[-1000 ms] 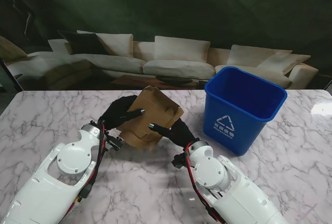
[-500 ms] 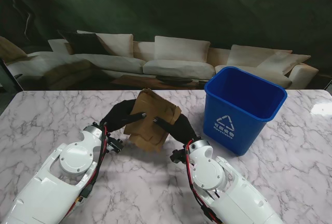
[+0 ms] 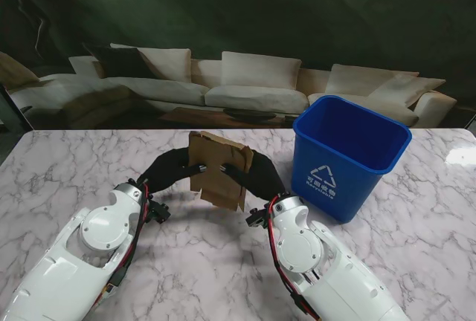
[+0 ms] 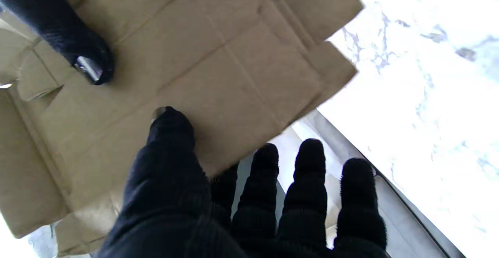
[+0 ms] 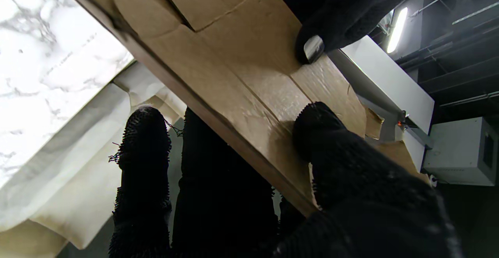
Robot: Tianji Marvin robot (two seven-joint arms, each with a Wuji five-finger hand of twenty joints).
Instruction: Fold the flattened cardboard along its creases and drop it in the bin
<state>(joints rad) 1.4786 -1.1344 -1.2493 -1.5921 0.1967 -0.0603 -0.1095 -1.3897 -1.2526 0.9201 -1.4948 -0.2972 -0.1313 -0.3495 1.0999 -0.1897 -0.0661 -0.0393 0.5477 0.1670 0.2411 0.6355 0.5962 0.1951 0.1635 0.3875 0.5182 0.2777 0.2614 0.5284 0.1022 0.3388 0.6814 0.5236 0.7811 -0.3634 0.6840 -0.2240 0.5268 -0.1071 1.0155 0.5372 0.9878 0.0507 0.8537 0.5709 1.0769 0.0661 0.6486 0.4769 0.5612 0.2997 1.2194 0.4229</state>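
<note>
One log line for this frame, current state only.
phase: fold | cardboard: lifted, pinched by both hands | left hand: holding | right hand: holding | bin: right, upright

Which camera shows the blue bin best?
The stand view: the whole blue bin shows, upright on the marble table to the right of the cardboard. Neither wrist view shows it; cardboard fills both.

Cardboard (image 3: 218, 169) between both hands — bin (image 3: 348, 154) to its right.
</note>
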